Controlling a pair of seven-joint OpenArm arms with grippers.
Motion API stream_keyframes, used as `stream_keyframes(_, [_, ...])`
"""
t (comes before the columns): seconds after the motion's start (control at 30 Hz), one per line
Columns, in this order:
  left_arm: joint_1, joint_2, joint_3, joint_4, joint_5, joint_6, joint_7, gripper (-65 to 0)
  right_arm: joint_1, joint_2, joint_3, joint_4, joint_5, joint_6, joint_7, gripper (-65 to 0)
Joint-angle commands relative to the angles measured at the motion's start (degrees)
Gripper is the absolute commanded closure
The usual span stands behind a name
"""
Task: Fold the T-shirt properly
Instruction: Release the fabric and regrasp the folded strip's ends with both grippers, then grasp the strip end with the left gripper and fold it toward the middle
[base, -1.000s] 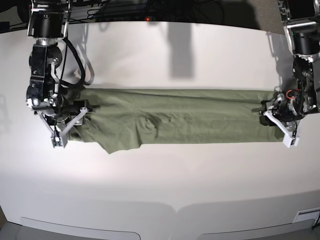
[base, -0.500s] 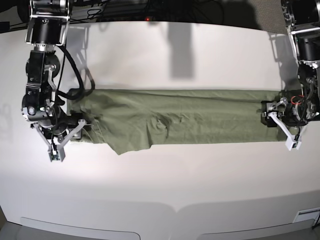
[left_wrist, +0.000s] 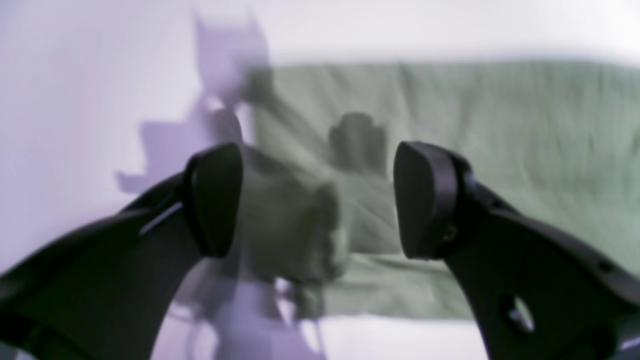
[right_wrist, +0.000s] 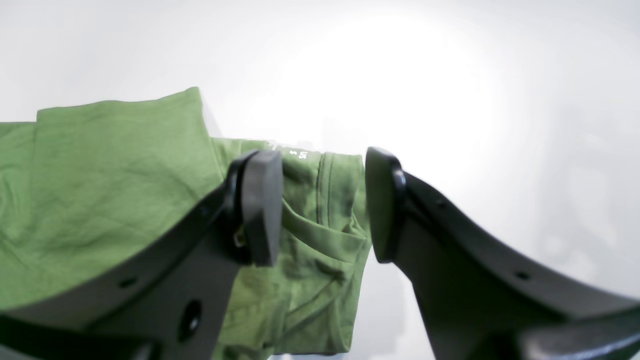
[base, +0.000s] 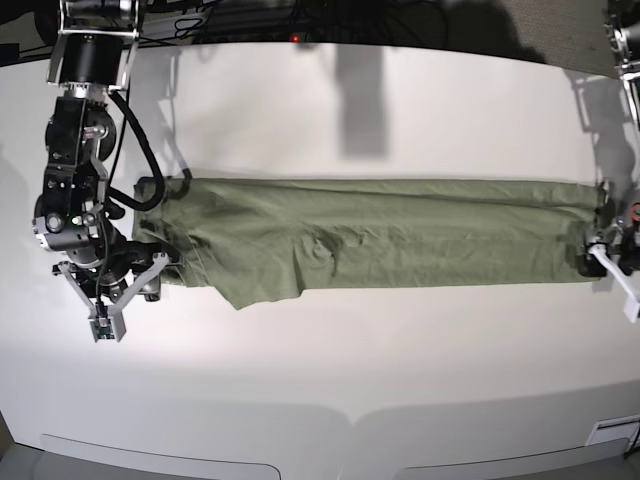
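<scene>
The sage-green T-shirt lies as a long folded strip across the white table. One flap juts toward the front at its left part. My right gripper stands at the strip's left end. In the right wrist view my right gripper is open, and the hemmed corner of the T-shirt with its small white print lies flat under the gap. At the strip's right end my left gripper hovers. The left wrist view shows my left gripper wide open, with a blurred bunch of the T-shirt loose between its fingers.
The table's curved far edge meets dark equipment and cables behind. A grey front rim runs below. My left arm sits at the view's right border.
My left arm has drawn the T-shirt's right end further right, stretching the strip, and its jaws have opened and let the cloth go. My right arm has shifted slightly down and left.
</scene>
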Motion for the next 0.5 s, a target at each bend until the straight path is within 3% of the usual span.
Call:
stream_keyframes(0.0, [-1.6, -2.3, -0.3, -0.2, 1.2, 0.0, -1.7, -45.6, 1.2, 0.6, 0.3, 1.1, 0.3, 0.4, 0.9, -27.4])
stream_keyframes(0.13, [-3.5, -6.1, -0.3, -10.0, 2.1, -4.4, -4.1, -45.7, 1.2, 0.7, 0.3, 1.1, 1.9, 0.9, 0.2, -27.4])
stream_keyframes(0.33, [-11.0, -8.1, -0.3, -32.5, -6.2, -15.7, -4.3, -45.7, 1.1, 0.7, 0.3, 1.1, 3.3, 1.1, -0.9, -27.4])
stream_keyframes(0.47, [-13.5, -8.0, -0.3, -40.2, -13.5, -15.7, -0.7, -45.7, 1.1, 0.7, 0.3, 1.1, 3.3, 1.1, -0.9, -27.4])
